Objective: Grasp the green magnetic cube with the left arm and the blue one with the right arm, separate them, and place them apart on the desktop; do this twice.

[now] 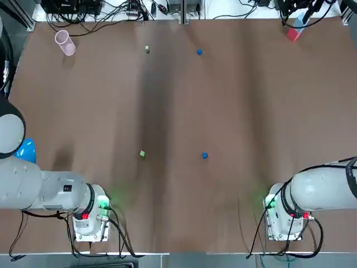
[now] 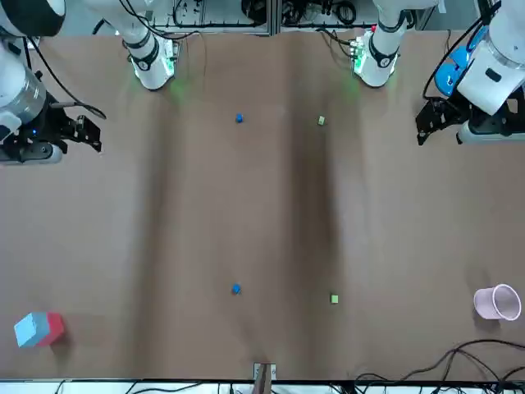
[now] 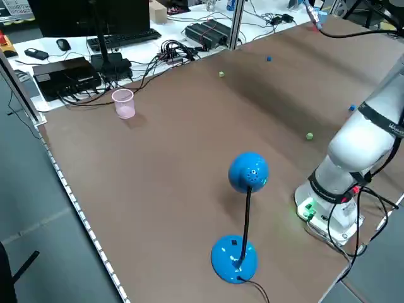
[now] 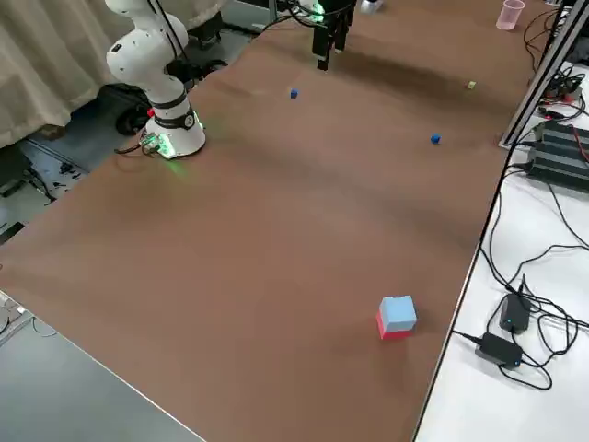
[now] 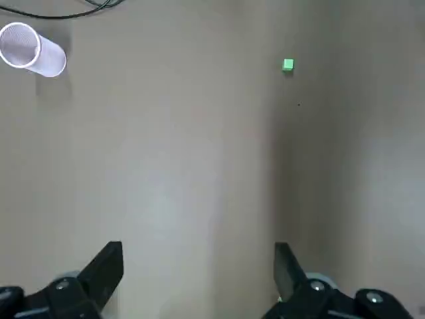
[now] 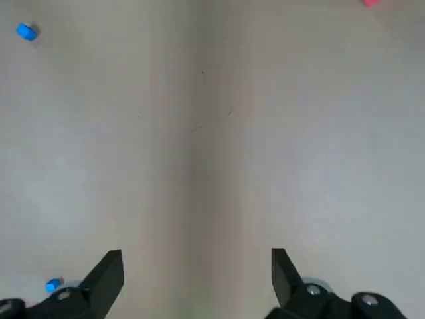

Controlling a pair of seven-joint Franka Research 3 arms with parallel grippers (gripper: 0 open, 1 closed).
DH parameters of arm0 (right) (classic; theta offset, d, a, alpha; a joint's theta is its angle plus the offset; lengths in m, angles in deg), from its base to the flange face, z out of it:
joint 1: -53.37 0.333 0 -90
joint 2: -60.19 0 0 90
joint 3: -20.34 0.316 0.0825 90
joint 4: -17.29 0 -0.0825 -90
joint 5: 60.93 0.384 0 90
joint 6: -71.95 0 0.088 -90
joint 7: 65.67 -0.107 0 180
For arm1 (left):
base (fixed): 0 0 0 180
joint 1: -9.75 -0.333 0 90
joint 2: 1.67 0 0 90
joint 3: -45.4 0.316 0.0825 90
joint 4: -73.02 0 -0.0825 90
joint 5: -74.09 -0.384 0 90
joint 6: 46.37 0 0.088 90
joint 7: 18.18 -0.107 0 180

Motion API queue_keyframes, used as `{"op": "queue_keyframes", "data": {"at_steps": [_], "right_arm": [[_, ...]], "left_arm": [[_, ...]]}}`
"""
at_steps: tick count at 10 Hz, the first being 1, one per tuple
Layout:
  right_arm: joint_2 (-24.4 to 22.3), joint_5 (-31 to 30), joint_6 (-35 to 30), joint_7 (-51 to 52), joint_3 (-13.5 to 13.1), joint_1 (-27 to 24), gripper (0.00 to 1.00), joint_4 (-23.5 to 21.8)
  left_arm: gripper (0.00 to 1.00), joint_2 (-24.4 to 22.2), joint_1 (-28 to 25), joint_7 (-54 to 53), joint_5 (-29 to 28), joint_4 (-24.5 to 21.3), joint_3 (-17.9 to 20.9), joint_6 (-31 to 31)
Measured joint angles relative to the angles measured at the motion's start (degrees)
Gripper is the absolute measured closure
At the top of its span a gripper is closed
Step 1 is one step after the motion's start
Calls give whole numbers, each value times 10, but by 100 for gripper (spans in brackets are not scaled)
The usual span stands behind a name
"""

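Evidently both pairs were split: the near green cube (image 1: 142, 154) lay just toward 8 o'clock from the table (image 1: 251, 111) centre in the top view. The near blue cube (image 1: 204, 156) sat at its 3 o'clock, well apart. The far green cube (image 1: 146, 49) and far blue cube (image 1: 199, 52) lay the same way up at 12 o'clock. Green left, blue right fit the arm assignment, and the gaps looked wide enough that the magnets would not snap back. The left gripper (image 5: 198, 256) hung out at the table's 9 o'clock edge, fingers spread, holding nothing; the right gripper (image 6: 196, 259) mirrored it at 3 o'clock, also released and empty. That fit a finished task, arms parked clear. A pink cup (image 1: 64, 42) lay at 10 o'clock, a red-and-blue block (image 1: 294, 32) at 2 o'clock, and a blue lamp (image 3: 247, 173) stood by the left base, all untouched.
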Motion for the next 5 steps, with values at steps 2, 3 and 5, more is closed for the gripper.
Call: {"op": "queue_keyframes", "data": {"at_steps": [2,3,5], "right_arm": [[-2,0,3,1,1,0,2,0],[-3,0,5,1,2,0,1,1],[-10,0,7,2,4,3,0,8]], "left_arm": [[0,1,-28,-2,21,0,1,0],[0,3,-39,-7,27,0,1,1],[0,4,-41,-8,28,0,0,1]]}}
